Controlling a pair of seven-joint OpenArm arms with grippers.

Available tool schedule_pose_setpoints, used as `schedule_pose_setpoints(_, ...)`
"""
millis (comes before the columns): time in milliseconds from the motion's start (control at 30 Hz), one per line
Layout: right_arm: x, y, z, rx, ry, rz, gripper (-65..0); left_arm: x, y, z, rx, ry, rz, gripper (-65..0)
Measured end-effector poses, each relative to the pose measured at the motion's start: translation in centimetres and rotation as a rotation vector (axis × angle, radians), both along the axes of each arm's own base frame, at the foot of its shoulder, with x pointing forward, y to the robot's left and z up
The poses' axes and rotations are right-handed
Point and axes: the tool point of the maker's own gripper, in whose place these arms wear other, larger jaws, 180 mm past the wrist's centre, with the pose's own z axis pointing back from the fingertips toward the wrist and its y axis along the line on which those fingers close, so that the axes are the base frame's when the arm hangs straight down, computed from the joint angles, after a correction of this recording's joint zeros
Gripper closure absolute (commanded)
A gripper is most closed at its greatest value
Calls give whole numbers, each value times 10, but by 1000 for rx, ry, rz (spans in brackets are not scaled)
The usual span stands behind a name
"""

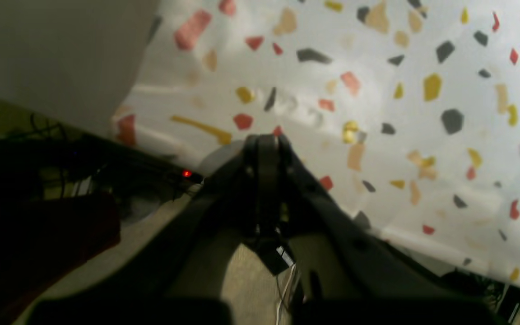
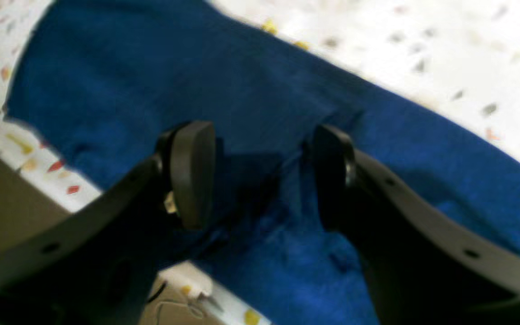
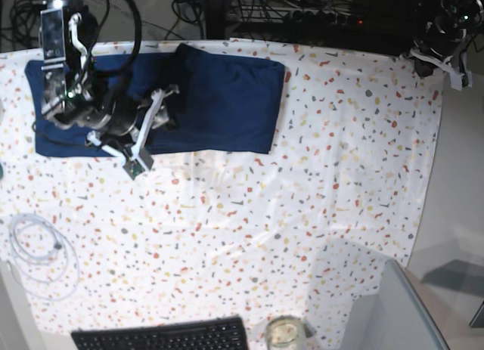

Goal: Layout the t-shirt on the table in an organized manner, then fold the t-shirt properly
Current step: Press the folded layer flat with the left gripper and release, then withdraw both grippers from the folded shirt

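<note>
While the t-shirt [image 3: 215, 100] lies flat in the upper left of the base view, its dark navy cloth spread over the speckled table [image 3: 302, 214], the right gripper [image 3: 151, 131] hovers over its lower left part with the fingers [image 2: 190, 171] parted and nothing caught between them; the right wrist view shows blue fabric directly beneath the gap. Far off at the upper right corner of the base view, the left gripper [image 1: 266, 144] sits at the table's edge with its fingers pressed together. A black keyboard [image 3: 162, 336] lies at the bottom edge, a coiled white cable [image 3: 38, 252] at the left
</note>
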Motion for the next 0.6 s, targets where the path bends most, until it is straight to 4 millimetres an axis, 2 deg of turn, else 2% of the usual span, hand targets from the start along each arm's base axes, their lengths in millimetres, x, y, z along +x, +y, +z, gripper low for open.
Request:
schedule_pose_setpoints(233, -2, -2, -25, 1, 82, -12, -317, -5, -1, -3, -6, 11, 2, 0)
schedule_pose_setpoints(300, -3, -3, -26, -3, 85, -12, -264, -4, -2, -2, -6, 9, 2, 0)
schedule_pose_setpoints(400, -1, -3, -25, 1, 82, -12, -81, -4, -2, -3, -7, 9, 2, 0)
schedule_pose_setpoints(433, 1, -3, -24, -1, 79, -12, -41, -4, -2, -3, -7, 9, 2, 0)
schedule_pose_setpoints(467, 4, -3, -22, 0, 74, -12, -21, -4, -2, -2, -7, 9, 2, 0)
schedule_pose_setpoints(600, 23, -3, -11, 0, 30, -12, -23, -4, -2, -3, -7, 9, 2, 0)
